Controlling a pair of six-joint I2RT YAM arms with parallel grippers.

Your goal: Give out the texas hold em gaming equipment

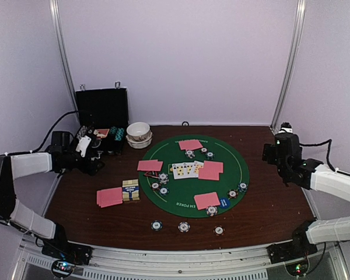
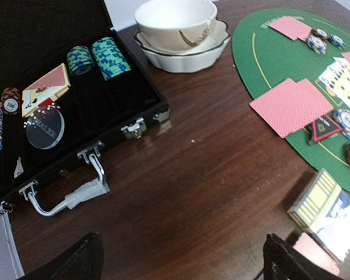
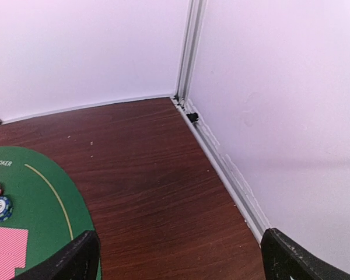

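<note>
Three poker chips (image 1: pixel 184 227) sit in a row on the bare counter (image 1: pixel 268 198), nearest the arm bases and just off the near rim of the green mat (image 1: pixel 236 164). On the mat, pink-backed cards (image 1: pixel 206 200) lie at four spots around a row of face-up cards (image 1: pixel 184 170), with more chips near them. A blue button (image 1: pixel 224 203) sits just beside the near cards, and a red-triangle marker (image 2: pixel 322 127) lies at the edge of the left ones. A stack of pink cards (image 1: pixel 109 197) and a card box (image 1: pixel 130 190) lie left of the mat. The left pincer (image 2: pixel 181 256) hangs spread over bare wood beside the open black case (image 2: pixel 128 93), gripping nothing. The right pincer (image 3: pixel 178 254) is also spread and empty, over the counter to the right of the mat.
</note>
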